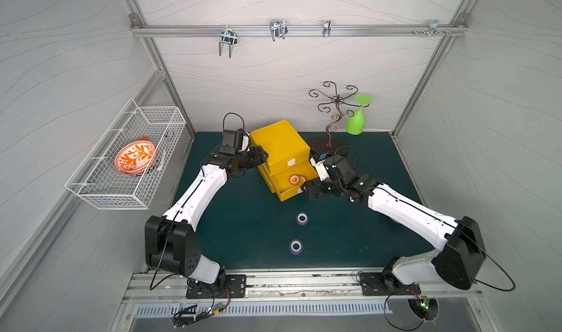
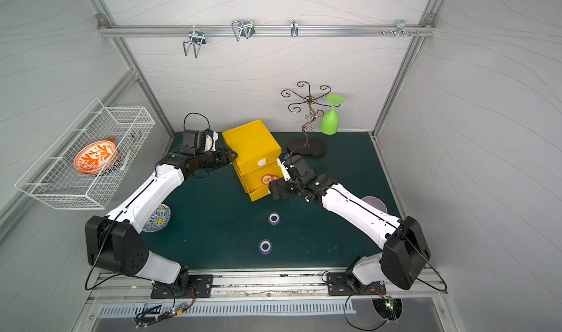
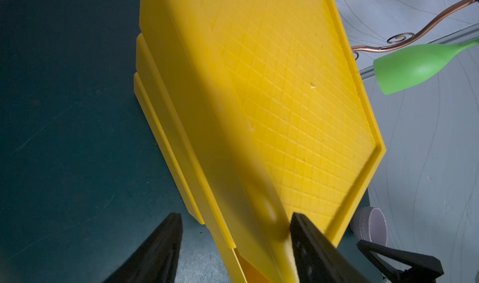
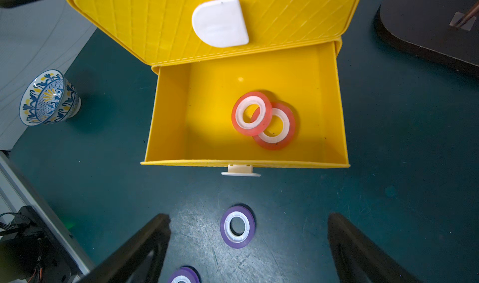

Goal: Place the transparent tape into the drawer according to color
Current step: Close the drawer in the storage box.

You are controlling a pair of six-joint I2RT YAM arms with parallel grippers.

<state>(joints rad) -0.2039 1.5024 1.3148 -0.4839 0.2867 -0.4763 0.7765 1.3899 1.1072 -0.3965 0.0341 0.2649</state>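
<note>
Hovering right end effector (image 4: 248, 217), gaping and empty, by open drawer (image 4: 166, 113) holding red tape rolls (image 4: 251, 113); straddling yellow box (image 3: 285, 87) with half-spread left end effector (image 3: 236, 215), gripping nothing.

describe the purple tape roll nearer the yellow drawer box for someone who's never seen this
Find the bright yellow plastic drawer box on the dark green mat, one drawer pulled open. A purple ring-shaped tape roll with a white core lies flat just in front of that drawer. Its twin lies farther out, so pick the nearer one.
</note>
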